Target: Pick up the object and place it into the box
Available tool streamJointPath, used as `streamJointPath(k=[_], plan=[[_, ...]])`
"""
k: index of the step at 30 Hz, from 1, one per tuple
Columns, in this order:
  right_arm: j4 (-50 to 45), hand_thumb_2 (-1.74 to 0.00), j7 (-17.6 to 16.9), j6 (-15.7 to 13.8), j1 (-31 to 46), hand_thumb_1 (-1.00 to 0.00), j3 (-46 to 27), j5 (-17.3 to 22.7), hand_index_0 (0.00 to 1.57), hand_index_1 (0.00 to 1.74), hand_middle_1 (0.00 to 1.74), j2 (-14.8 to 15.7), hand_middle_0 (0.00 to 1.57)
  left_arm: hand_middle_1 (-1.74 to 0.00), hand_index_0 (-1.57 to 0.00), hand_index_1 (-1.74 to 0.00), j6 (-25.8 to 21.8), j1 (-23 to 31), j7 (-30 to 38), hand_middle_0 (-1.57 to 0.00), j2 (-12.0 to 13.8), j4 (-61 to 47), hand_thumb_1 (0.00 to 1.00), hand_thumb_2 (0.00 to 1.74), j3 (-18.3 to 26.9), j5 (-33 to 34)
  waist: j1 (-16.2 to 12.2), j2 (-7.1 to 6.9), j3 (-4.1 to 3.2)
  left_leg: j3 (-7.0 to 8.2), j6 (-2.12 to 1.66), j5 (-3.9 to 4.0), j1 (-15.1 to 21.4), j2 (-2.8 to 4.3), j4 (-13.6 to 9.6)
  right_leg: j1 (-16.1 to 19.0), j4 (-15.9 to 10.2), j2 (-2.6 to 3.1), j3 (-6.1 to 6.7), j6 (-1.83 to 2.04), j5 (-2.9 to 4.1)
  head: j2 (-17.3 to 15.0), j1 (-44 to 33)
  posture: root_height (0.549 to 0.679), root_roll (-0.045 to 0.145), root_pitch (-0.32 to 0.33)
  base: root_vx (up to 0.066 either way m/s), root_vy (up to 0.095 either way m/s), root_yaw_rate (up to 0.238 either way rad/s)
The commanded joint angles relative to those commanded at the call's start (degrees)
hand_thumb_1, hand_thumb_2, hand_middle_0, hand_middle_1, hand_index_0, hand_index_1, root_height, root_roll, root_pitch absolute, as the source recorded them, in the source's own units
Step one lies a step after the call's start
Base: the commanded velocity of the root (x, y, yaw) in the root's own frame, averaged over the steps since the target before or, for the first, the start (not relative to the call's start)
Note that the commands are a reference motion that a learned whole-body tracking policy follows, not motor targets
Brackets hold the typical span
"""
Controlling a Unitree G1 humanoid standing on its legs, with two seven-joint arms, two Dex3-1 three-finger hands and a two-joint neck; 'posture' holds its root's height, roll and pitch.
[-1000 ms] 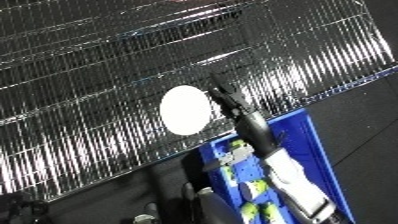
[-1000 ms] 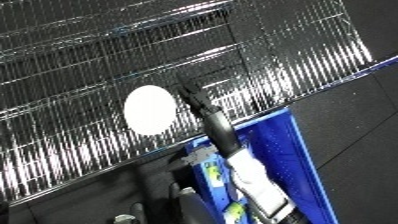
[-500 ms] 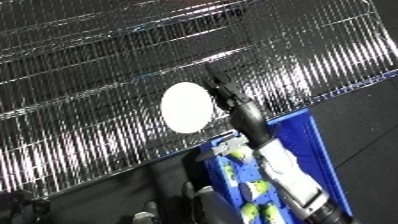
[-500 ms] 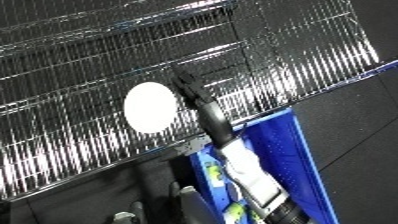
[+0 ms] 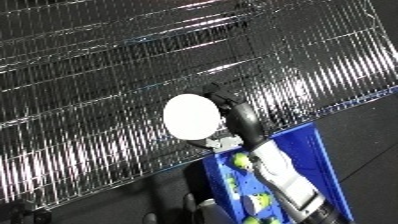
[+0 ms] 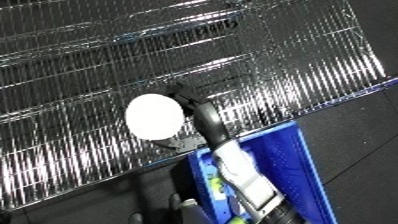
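1. No readable text, label, brand, number or sign anywhere in either view.
2. Nothing legible on the blue bin [image 6: 302, 165], the white round object [image 5: 191, 116] or the wire shelving [image 5: 133, 60].

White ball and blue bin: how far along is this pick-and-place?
Gripped: the right hand holds the white ball against the wire rack. Underway: starting to lift it. Left: release it into the blue bin, which already holds yellow-green balls. Left hand partly seen.
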Motion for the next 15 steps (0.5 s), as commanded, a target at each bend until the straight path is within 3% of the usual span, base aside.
streamJointPath(k=[2,10,15], plan=[[0.1,-1.57,-0.1,0.2,-0.2,-0.90,0.0,-0.2,1.41,1.57,1.57,0.0,1.41,-1.74,-1.57,-1.74,-0.1,-0.1,0.0,-1.57,0.0,0.0,1.00,1.74,0.0,-0.1,0.0,0.00,0.00,0.05,0.01,0.02,0.0,0.01,-0.2,0.0,-0.1,0.06,0.04,0.01,0.03,0.3,0.0,0.589,0.056,0.058,-0.025,0.009,0.005],[-0.9,-1.57,-2.4,-0.4,0.1,-0.90,-0.7,-1.5,1.41,1.57,1.57,-0.1,1.41,-1.74,-1.57,-1.74,-0.2,-0.3,-0.3,-1.57,-0.3,0.3,1.00,1.74,0.5,0.1,-0.3,-0.17,0.00,0.22,-0.01,0.26,1.3,0.17,-2.0,1.1,-1.5,0.39,0.33,0.08,0.26,1.2,0.7,0.594,0.052,0.062,-0.025,-0.005,-0.018],[-5.3,-1.57,-4.1,-2.7,3.4,-0.90,-2.9,-2.3,1.41,1.57,1.57,-0.4,1.41,-1.74,-1.57,-1.74,-0.7,0.2,-0.4,-1.57,-0.4,0.6,1.00,1.74,1.0,0.1,-1.4,-0.58,0.00,0.41,-0.02,0.39,2.8,0.43,-3.8,2.4,-3.1,0.76,0.81,0.50,0.64,1.6,0.1,0.599,0.050,0.061,-0.026,-0.008,-0.110]])
